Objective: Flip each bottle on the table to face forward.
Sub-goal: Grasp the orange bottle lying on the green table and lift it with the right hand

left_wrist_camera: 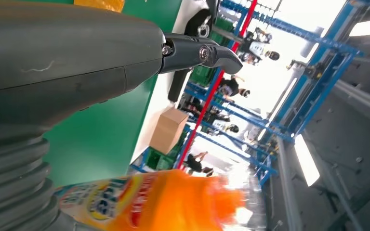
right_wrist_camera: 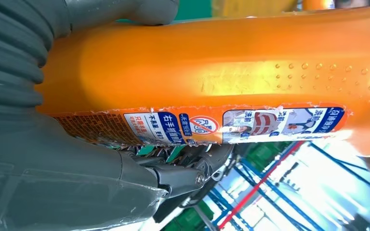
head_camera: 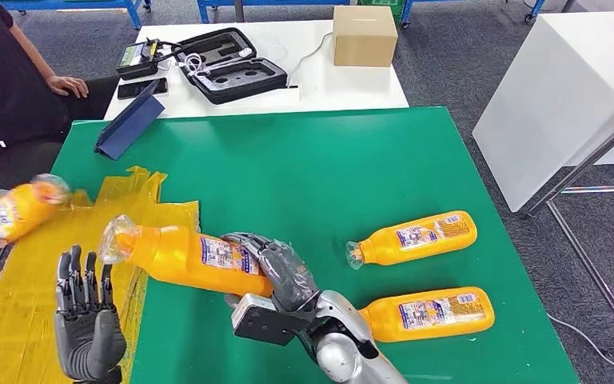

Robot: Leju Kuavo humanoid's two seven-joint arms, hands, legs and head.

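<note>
My right hand [head_camera: 276, 276] grips an orange bottle [head_camera: 184, 256] by its lower body and holds it above the green table [head_camera: 304, 160], cap end pointing left. In the right wrist view the bottle [right_wrist_camera: 221, 72] shows its back label, clamped between my thumb and fingers [right_wrist_camera: 173, 178]. My left hand [head_camera: 88, 316] stands open with fingers up, holding nothing, just left of that bottle. Its wrist view shows the thumb [left_wrist_camera: 77, 62] and a blurred orange bottle [left_wrist_camera: 149, 204] close by. Two more orange bottles [head_camera: 416, 238] [head_camera: 432, 312] lie on their sides at the right.
A person [head_camera: 8, 88] at the left edge holds another orange bottle [head_camera: 20, 210]. A crumpled yellow sheet [head_camera: 24, 296] covers the table's left corner. A blue folder [head_camera: 132, 120] lies at the back left. Behind stand a black case [head_camera: 224, 64] and a cardboard box [head_camera: 364, 36].
</note>
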